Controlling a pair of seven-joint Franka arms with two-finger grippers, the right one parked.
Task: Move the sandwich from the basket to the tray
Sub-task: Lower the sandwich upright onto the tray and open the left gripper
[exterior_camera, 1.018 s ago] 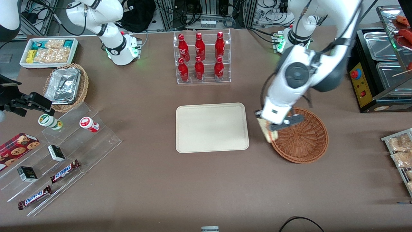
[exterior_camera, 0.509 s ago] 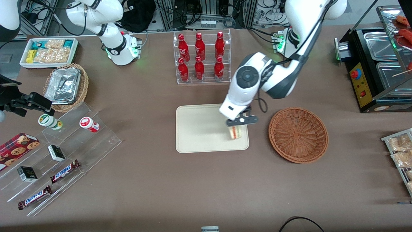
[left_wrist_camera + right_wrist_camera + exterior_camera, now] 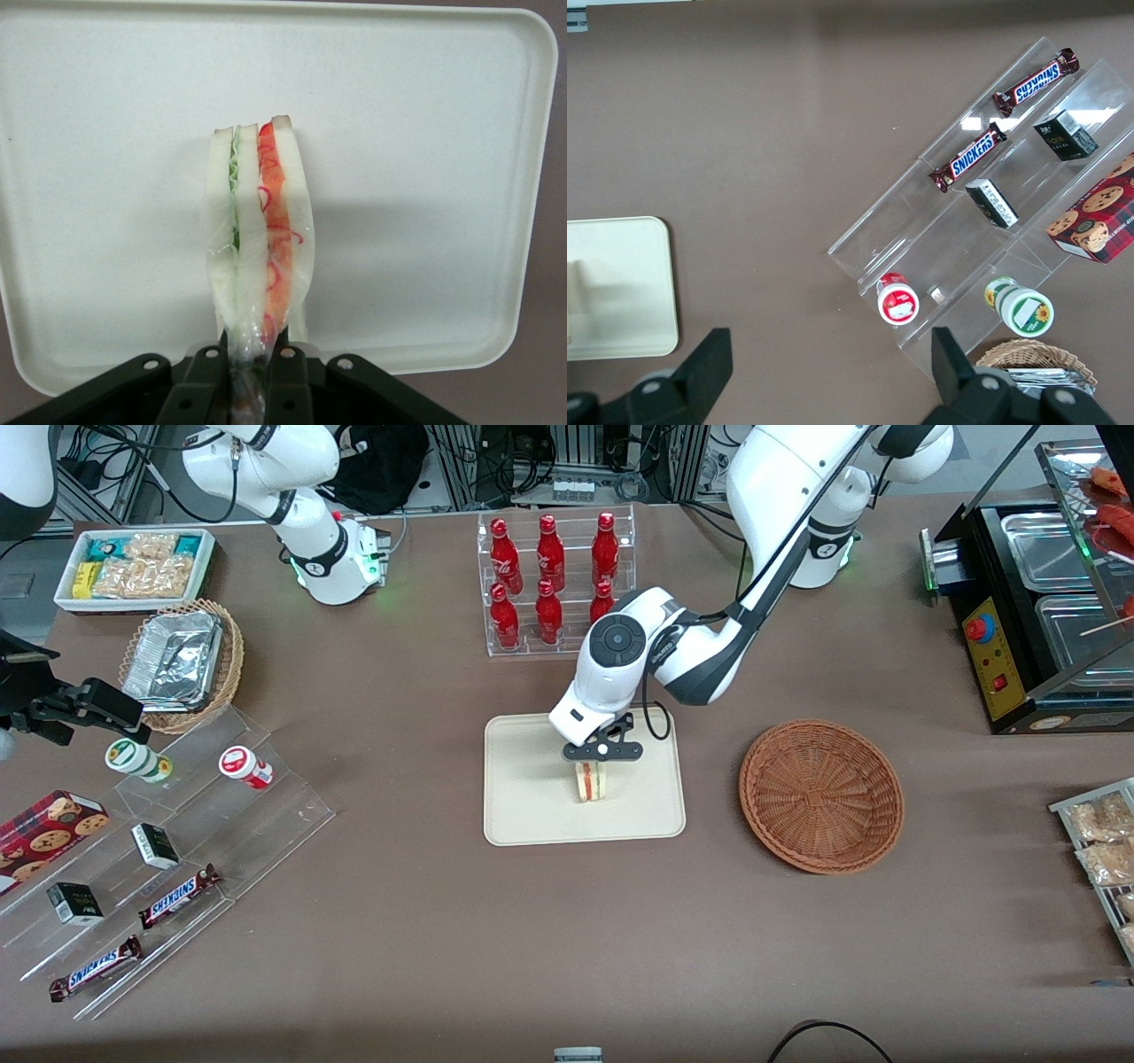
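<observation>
My left gripper is shut on the sandwich, a wrapped white-bread wedge with green, red and orange filling. It hangs from the fingers over the middle of the cream tray; whether it touches the tray I cannot tell. The reddish-brown woven basket stands beside the tray toward the working arm's end and holds nothing. An edge of the tray also shows in the right wrist view.
A clear rack of red bottles stands farther from the front camera than the tray, close to my arm. A foil-tray basket, a snack box and clear stepped shelves of snacks lie toward the parked arm's end. A food warmer sits at the working arm's end.
My gripper carried the sandwich out of the basket, across the tray's edge and on to the tray's middle. The basket is left empty.
</observation>
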